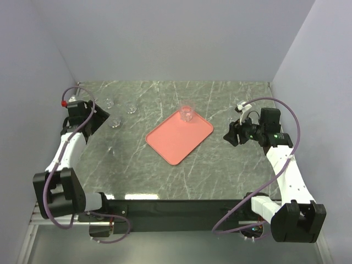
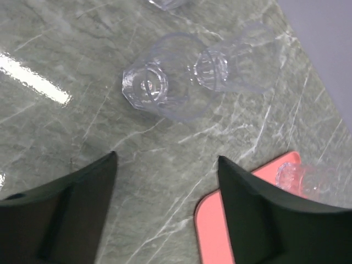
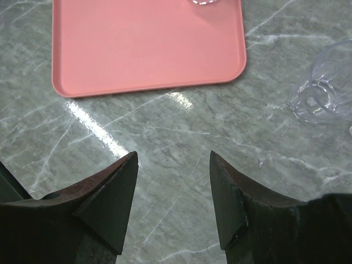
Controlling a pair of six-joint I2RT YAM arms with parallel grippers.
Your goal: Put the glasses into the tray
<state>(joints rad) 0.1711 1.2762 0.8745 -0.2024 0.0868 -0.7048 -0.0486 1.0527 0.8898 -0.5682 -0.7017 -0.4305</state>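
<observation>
The salmon-pink tray (image 1: 179, 138) lies in the middle of the table. One clear glass (image 1: 187, 114) stands on its far corner. Three more glasses (image 1: 109, 102) (image 1: 131, 108) (image 1: 115, 122) sit on the table at far left. My left gripper (image 1: 103, 115) is open and empty beside them. In the left wrist view it (image 2: 165, 159) hovers just short of two glasses (image 2: 151, 88) (image 2: 231, 63) that overlap, with the tray corner (image 2: 217, 231) to its right. My right gripper (image 1: 230, 135) (image 3: 173, 157) is open and empty above bare table, right of the tray (image 3: 148, 44). Another glass (image 3: 324, 88) stands beyond it, toward the back of the table.
The marble table (image 1: 220, 170) is enclosed by plain walls at the back and on both sides. Purple cables (image 1: 294, 118) loop off both arms. The rim of a further glass (image 2: 168, 3) shows at the top edge of the left wrist view.
</observation>
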